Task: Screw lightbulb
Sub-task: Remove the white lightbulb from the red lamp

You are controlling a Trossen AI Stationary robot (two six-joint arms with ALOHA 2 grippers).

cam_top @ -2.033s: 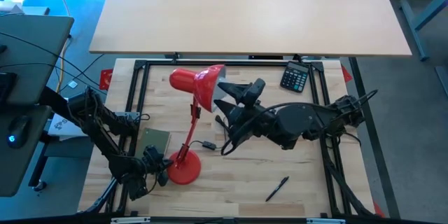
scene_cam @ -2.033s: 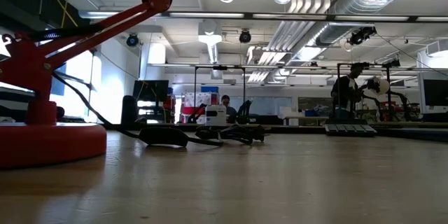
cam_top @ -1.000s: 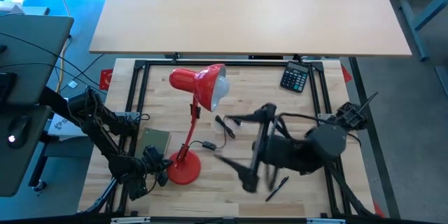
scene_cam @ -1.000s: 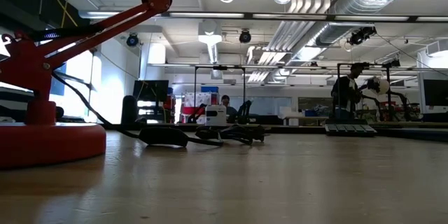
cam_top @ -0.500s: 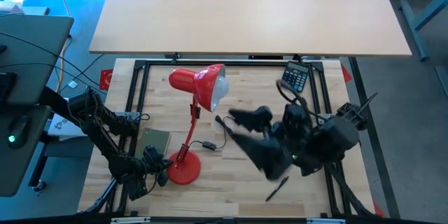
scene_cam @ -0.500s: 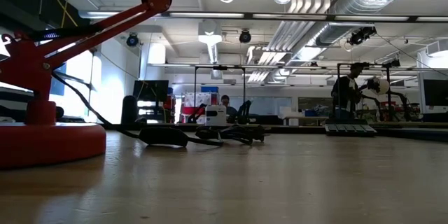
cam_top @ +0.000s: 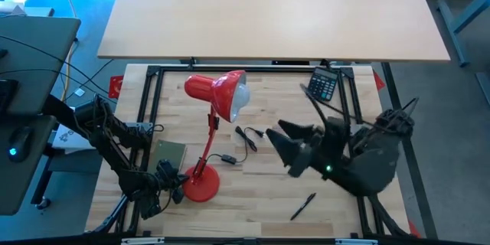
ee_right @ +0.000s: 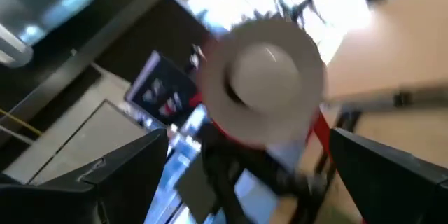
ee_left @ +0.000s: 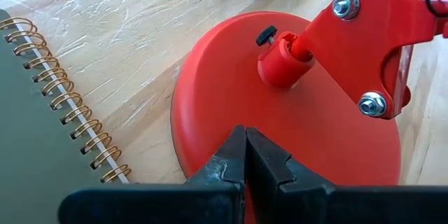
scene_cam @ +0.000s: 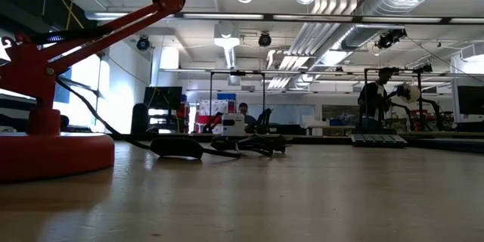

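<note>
The work surface is a light wooden table (cam_top: 253,191) bounded by a black frame, with a larger tan tabletop beyond its far edge. A red desk lamp (cam_top: 208,134) stands on the left half; its shade (cam_top: 218,92) faces the right side, and the lightbulb (cam_top: 241,98) sits in the shade's mouth as a white rounded dome (in the right wrist view it shows as a blurred white disc (ee_right: 264,78) ringed by red).

The right gripper (cam_top: 287,147) is raised over the middle of the table, well apart from the shade, with its fingers (ee_right: 392,175) spread wide and nothing between them. The left gripper (ee_left: 245,161) rests at the near left corner, fingers pressed together, tips at the rim of the lamp base (ee_left: 280,133); whether they touch it cannot be told.

A spiral notebook (cam_top: 168,155) lies just beside the base. A calculator (cam_top: 323,86) sits at the far right edge, a black pen (cam_top: 303,206) near the front edge. The lamp cable (cam_top: 246,136) crosses the open wood between lamp and right gripper.
</note>
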